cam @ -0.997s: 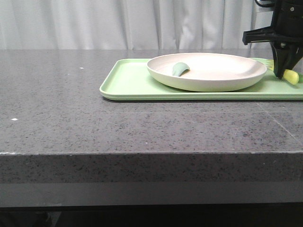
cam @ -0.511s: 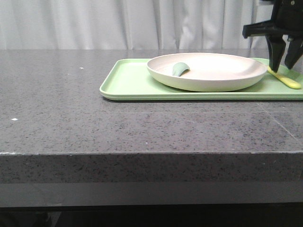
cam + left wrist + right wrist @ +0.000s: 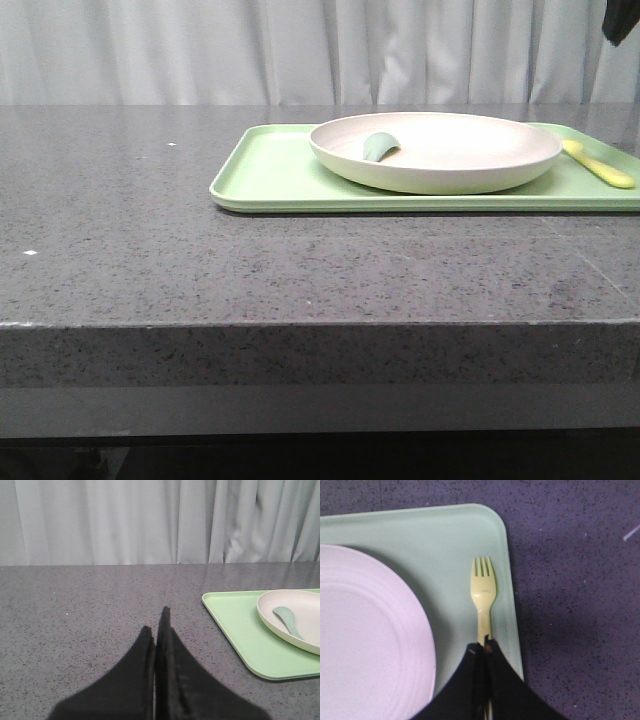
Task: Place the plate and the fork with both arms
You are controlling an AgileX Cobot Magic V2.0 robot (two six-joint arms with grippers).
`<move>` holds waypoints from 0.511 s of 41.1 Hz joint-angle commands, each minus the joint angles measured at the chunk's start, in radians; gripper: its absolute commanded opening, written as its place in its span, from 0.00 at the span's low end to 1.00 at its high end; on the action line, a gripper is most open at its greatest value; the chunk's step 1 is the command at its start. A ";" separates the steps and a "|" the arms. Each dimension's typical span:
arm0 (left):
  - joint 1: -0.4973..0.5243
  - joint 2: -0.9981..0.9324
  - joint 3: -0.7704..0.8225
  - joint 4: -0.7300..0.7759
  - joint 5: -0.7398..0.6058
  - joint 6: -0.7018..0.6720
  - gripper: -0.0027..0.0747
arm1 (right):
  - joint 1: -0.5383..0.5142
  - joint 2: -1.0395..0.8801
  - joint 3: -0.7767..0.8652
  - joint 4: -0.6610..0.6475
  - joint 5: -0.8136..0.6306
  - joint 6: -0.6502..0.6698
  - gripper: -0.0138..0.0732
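I see the fork [image 3: 483, 597] flat on the tray [image 3: 420, 535] beside the plate [image 3: 365, 630], both seemingly placed. My right end effector [image 3: 484, 652] and left end effector [image 3: 157, 635] are pressed together, empty. I'd lift straight up, clear of the handle.

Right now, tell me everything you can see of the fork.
The fork is small, pale yellow and looks like matte plastic, with four short tines and a narrow handle. It lies flat on the green tray, in the strip between the plate and the tray's right rim, apart from the plate. In the right wrist view its handle end runs under the right gripper's closed fingers, hidden there. In the front view nothing touches it but the tray; the gripper is well above it.
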 commanded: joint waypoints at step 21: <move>0.003 0.005 -0.029 0.002 -0.089 -0.008 0.01 | 0.144 -0.665 0.677 -0.008 -0.460 -0.092 0.03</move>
